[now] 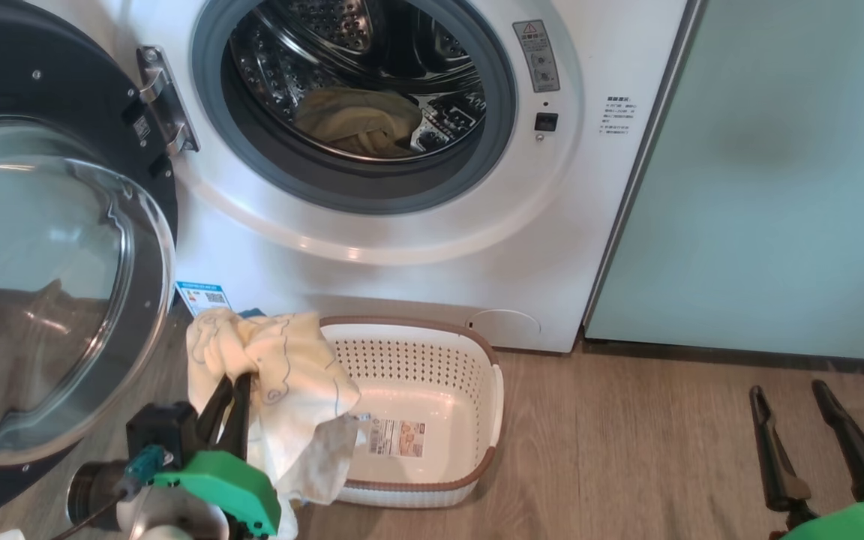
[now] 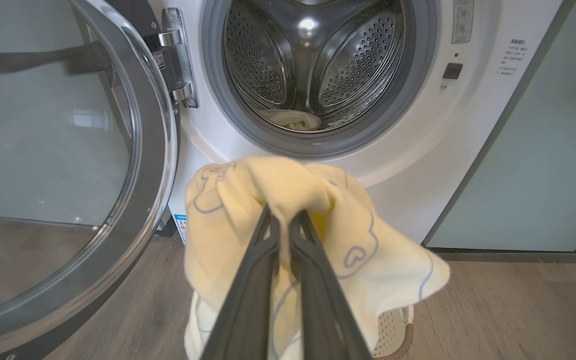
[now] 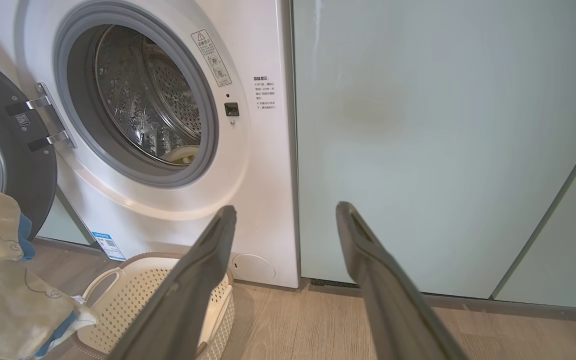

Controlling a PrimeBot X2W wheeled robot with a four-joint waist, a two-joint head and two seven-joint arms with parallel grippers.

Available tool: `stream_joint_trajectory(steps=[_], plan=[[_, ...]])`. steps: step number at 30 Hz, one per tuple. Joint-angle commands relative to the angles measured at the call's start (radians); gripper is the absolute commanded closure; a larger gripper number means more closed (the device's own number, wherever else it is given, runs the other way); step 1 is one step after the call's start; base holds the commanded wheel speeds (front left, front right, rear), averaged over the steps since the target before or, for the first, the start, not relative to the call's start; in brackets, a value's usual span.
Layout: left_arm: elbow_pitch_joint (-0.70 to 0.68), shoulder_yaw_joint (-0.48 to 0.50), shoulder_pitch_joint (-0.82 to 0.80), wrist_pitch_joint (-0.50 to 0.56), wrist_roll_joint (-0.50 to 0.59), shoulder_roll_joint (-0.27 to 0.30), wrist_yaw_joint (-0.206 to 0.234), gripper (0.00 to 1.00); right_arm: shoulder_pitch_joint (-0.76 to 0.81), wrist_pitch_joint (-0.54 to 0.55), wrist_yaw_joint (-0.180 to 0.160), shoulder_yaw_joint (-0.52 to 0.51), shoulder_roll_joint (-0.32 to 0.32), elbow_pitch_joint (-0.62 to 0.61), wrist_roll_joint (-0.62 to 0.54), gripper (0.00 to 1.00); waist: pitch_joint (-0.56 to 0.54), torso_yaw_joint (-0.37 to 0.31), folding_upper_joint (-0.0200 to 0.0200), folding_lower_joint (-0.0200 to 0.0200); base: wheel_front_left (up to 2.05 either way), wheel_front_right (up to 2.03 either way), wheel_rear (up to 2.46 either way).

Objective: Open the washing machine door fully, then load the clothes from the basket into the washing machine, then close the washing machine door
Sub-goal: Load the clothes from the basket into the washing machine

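Observation:
The washing machine stands with its door swung wide open to the left. A pale yellow garment lies in the steel drum. My left gripper is shut on another pale yellow garment, held up above the left end of the cream basket and below the drum opening. A bit of blue fabric shows with that bundle. The basket's bare floor shows its label. My right gripper hangs open at the lower right, holding nothing.
Pale mint-green cabinet panels stand right of the washer. The open door fills the space at my left arm's left side. Wood floor lies between the basket and my right gripper.

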Motion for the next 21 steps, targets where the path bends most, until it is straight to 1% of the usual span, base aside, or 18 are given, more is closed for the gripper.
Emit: stream_joint_trajectory(steps=[1,10,21], plan=[[-0.038,0.042,-0.044,-0.005,-0.002,0.020,0.003,1.00,-0.023,0.000,-0.003,0.018,-0.018,-0.040,0.005,0.00,0.000,-0.001,-0.0001,0.0000,0.00,0.00,0.00],[-0.028,0.036,-0.058,-0.009,-0.006,0.019,0.000,1.00,-0.028,0.002,-0.003,0.025,-0.018,-0.041,0.006,0.00,0.004,-0.011,-0.0001,0.0000,0.00,0.00,0.00],[-0.007,0.043,-0.111,-0.009,-0.016,0.025,-0.008,1.00,-0.041,-0.006,-0.003,0.032,-0.017,-0.045,0.012,0.00,0.048,-0.056,-0.0001,0.0000,0.00,0.00,0.00]])
